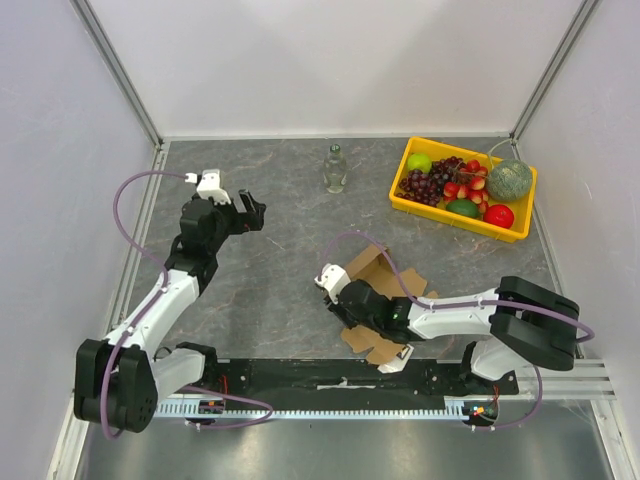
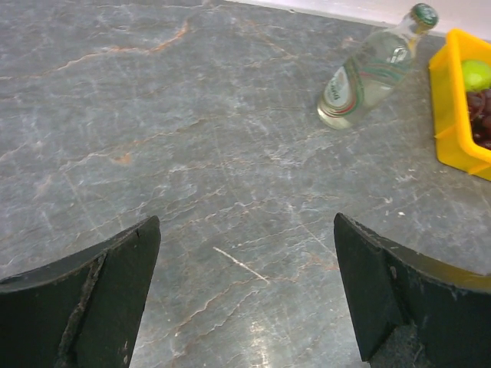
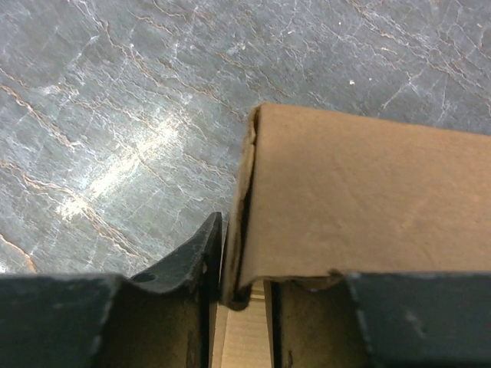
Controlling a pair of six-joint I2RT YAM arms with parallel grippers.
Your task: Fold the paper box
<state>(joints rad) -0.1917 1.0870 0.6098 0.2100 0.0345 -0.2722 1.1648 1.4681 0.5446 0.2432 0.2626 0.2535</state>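
The paper box [image 1: 372,263] is brown cardboard, partly folded, lying on the table under my right arm, with another flap showing near the table's front edge. My right gripper [image 1: 336,290] is at its left side. In the right wrist view the jaws [image 3: 247,280] hold a folded wall of the paper box [image 3: 360,207]. The left finger [image 3: 201,257] presses against that wall, and the top panel covers the right finger. My left gripper [image 1: 254,212] hovers far to the left, open [image 2: 245,253], with only bare table between its fingers.
A clear glass bottle [image 1: 335,168] [image 2: 368,73] stands at the back middle. A yellow tray [image 1: 428,212] [image 2: 449,100] of plastic fruit sits at the back right. White walls with metal rails enclose the grey marbled table.
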